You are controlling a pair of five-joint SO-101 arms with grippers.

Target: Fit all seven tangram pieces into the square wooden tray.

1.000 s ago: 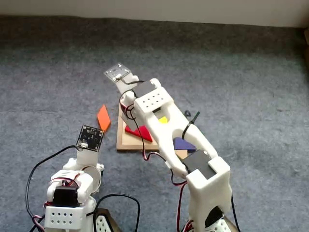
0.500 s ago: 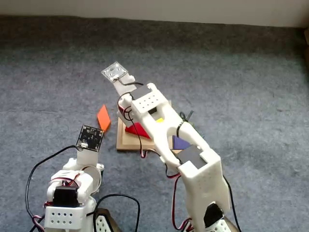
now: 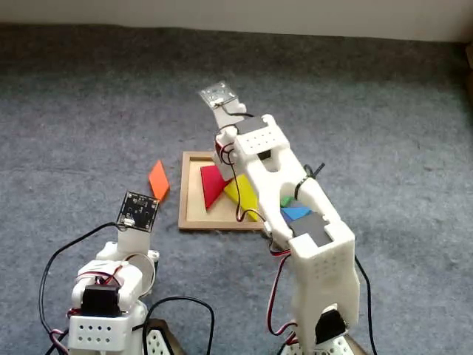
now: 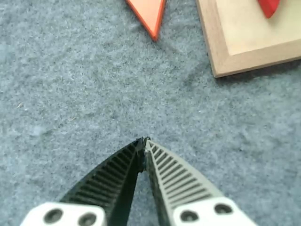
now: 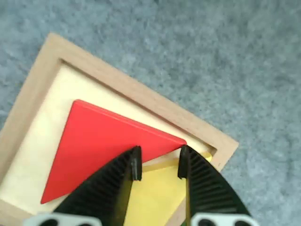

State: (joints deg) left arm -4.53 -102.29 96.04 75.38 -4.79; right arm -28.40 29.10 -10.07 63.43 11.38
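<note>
- Four pieces show inside the square wooden tray (image 3: 182,194): a red triangle (image 3: 211,185), a yellow piece (image 3: 240,194) touching it, and a green piece (image 3: 284,201) and a blue piece (image 3: 297,213) glimpsed through gaps in the right arm.
- One orange piece (image 3: 158,180) lies outside, on the grey carpet (image 3: 369,111) just beside the tray's left rim.
- By my count the task is a little past halfway. The orange piece has yet to go in, and two more pieces are unaccounted for; the arm covers much of the tray, so I cannot tell whether they are seated under it.
- The right gripper (image 5: 158,162) hangs over the tray above the seam between red and yellow, its jaws slightly parted and grasping the yellow piece.
- The left gripper (image 4: 142,141) sits low over the carpet, near the orange piece and the tray's corner, its jaws pinched together at the tips with nothing between them.
- The high view gives the whole layout, including green, blue and the stray orange piece.
- The right wrist view adds how the red triangle's corner tucks against the tray's rim, with yellow at an angle to its edge.
- The left wrist view adds the orange piece's pointed tip and the tray's near corner with a sliver of red.
</note>
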